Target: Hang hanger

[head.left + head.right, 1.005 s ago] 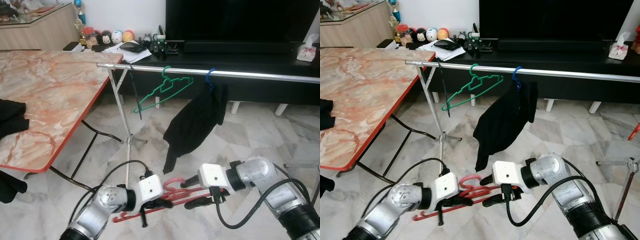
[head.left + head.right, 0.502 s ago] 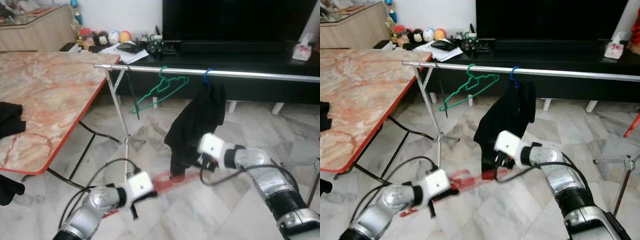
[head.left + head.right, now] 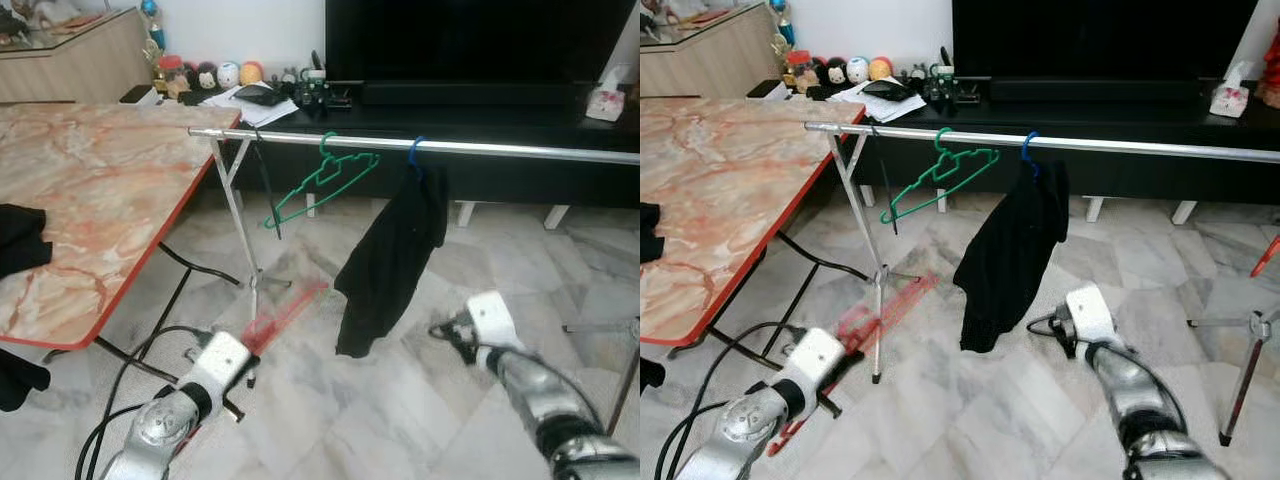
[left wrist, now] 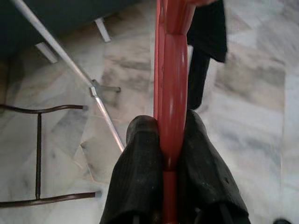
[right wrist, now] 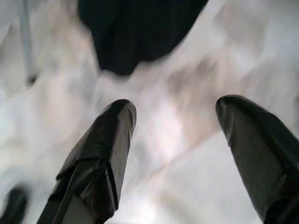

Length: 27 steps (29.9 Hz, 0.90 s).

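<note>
Pale marble floor runs under a long silver rail, which crosses in front of a dark TV cabinet with a marble-topped table off its left end. On the rail hang a green hanger and, just beside it, a blue hanger carrying a black garment that droops well below the rail.

Far below the rail, close to its upright leg, the left gripper has its two black fingers clamped on the red hanger. That hanger shows as a motion-blurred red streak slanting up toward the rail, so I cannot tell which way its hook faces.

The main risk, as I judge it, is the lift. The grip sits near the middle of the hanger, so the free ends could swing or twist between the fingers and catch the leg, the green hanger or the garment before the hook reaches the rail.

The left arm is low and bent, forearm angled up toward the rail. Below the rail's right half, past the garment's hem, the right gripper hovers over the floor with its fingers spread wide and empty.
</note>
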Motion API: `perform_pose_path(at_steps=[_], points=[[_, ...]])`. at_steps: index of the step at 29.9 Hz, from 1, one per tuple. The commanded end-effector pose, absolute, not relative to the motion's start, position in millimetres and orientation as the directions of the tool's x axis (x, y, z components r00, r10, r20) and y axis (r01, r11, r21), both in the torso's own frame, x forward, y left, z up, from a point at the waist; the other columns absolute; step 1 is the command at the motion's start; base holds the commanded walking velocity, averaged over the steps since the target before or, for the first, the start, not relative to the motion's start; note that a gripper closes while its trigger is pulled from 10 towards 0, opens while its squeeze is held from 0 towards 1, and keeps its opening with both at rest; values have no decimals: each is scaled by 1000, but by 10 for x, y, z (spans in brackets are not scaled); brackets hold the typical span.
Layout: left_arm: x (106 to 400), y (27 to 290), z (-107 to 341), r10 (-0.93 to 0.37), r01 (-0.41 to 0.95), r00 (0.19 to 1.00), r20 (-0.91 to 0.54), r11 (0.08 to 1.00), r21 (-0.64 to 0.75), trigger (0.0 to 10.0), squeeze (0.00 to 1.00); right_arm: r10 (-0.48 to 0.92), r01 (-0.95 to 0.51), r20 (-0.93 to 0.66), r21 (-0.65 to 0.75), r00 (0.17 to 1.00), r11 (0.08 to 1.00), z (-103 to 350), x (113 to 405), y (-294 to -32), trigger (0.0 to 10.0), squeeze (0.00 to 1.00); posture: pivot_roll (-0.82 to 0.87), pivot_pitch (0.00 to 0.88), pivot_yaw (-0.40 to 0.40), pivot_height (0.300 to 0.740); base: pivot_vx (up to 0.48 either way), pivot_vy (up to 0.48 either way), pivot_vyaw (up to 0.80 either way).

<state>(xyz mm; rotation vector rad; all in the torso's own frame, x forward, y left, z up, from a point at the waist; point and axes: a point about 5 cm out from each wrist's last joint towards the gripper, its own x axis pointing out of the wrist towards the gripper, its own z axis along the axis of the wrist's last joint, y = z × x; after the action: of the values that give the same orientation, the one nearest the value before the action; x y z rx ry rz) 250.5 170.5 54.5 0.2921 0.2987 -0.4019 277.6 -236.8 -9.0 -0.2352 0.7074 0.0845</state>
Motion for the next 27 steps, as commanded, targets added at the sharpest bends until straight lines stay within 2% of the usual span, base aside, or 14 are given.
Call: perform_pose_path(at_steps=[1,2,3,4,5,12,17,21,27], points=[[2497,1764,565,-306,390,891,-336,895,218,10000,0,-22,-132,-634,-194,773,972,-37,2834,-2381,10000,0,-92,0,47,740,0,0,0],[2484,1844,638,-183,230,949,-258,958,169,10000,0,-59,-46,-742,-120,668,992,-430,2422,-2244,10000,0,-66,0,41,740,0,0,0],[2484,1844,638,-183,230,949,-258,958,169,10000,0,-59,-46,-742,-120,668,992,-430,2422,-2244,10000,0,-66,0,41,740,0,0,0],[2466,1903,681,-114,146,969,-221,980,133,10000,0,-73,28,-796,-71,601,997,-609,2194,-2156,10000,0,-64,0,43,740,0,0,0],[2459,1917,697,-104,134,972,-213,982,134,10000,0,-79,54,-805,-59,588,997,-634,2162,-2136,10000,0,-62,0,46,740,0,0,0],[2427,2049,758,-22,33,983,-182,998,58,10000,0,-102,168,-816,-5,569,986,-649,2176,-2051,10000,0,-64,0,75,740,0,0,0],[2381,2156,766,36,-29,983,-182,999,41,10000,0,-92,164,-823,2,561,986,-668,2157,-2010,10000,0,-61,0,89,740,0,0,0],[2288,2201,725,94,-97,978,-187,995,-9,10000,0,-77,101,-828,-25,555,995,-672,2137,-2047,10000,0,-51,0,66,740,0,0,0],[2178,2228,614,146,-147,966,-215,989,11,10000,0,-86,73,-828,-55,555,996,-643,2149,-2158,10000,0,-5,0,15,740,0,0,0]])
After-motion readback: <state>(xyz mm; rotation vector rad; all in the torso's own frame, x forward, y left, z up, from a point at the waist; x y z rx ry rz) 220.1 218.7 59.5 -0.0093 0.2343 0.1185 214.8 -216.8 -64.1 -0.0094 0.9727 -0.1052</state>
